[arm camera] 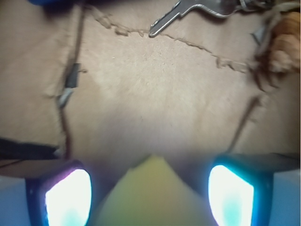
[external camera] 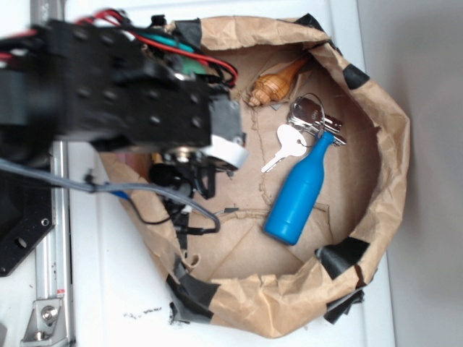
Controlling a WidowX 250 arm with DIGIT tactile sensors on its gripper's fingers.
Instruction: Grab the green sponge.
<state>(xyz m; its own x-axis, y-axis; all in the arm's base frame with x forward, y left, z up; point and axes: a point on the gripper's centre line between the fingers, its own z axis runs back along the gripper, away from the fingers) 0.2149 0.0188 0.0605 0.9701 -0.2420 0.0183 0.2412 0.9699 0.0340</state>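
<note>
Glowing at the bottom corners of the wrist view, the two fingers (arm camera: 68,197) of the gripper (arm camera: 149,195) stand spread, with a yellow-green foam wedge, the green sponge (arm camera: 153,193), in the gap between them. Its pointed top rises midway between the pads; whether the pads press on it cannot be told, since any contact would lie below the frame edge. In the exterior view the sponge is hidden under the arm.

Beyond the fingers lies the brown cardboard floor (arm camera: 155,89) of a paper-lined bin, cracked and torn in jagged lines. At the far edge of that floor a silver key (arm camera: 188,9) points its blade toward the left, and a tan seashell sits at the far right corner, blurred.

From outside, the black arm (external camera: 108,87) with red and grey wires hangs over the left side of the bin (external camera: 391,137), whose crumpled brown paper wall is patched with black tape. A blue bottle (external camera: 298,196) lies tilted near the middle, neck toward the key ring (external camera: 312,116). The seashell rests by the top edge. The bin stands on a white surface (external camera: 108,289).
</note>
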